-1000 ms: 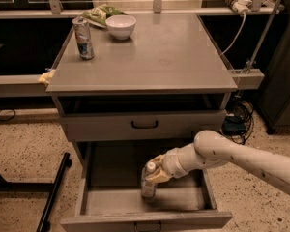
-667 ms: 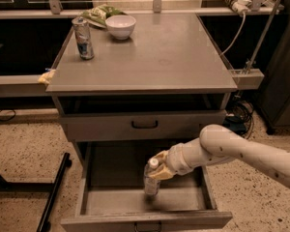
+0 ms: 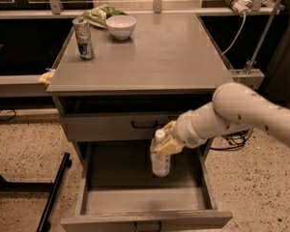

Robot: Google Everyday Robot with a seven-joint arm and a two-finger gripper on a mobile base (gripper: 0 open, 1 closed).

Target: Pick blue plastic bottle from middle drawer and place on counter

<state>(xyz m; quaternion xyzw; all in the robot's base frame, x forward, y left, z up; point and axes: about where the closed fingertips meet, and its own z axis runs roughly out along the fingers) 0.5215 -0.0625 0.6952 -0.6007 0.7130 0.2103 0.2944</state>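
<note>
A small clear blue plastic bottle (image 3: 160, 162) with a white cap hangs upright at the centre of the frame, low down, above the open middle drawer (image 3: 145, 199). The gripper (image 3: 163, 142) is clasped around its neck and shoulder, pale yellow fingers pressed against its sides. Compared with a second ago, the bottle has risen: its base, which sat near the drawer floor, now appears clear of it, and its cap reaches the front of the shut upper drawer (image 3: 111, 128) just above. The white arm (image 3: 241, 112) reaches in from the right edge of the frame. This suggests the pick is done and the lift is under way. What remains is to draw the bottle out past the drawer fronts and raise it to the counter (image 3: 154, 57), the wide grey top filling the upper middle of the frame. At the counter's upper left stand a metal can (image 3: 83, 37), a white bowl (image 3: 121, 26) and a green bag (image 3: 100, 13), well apart from the bare area at the right.
</note>
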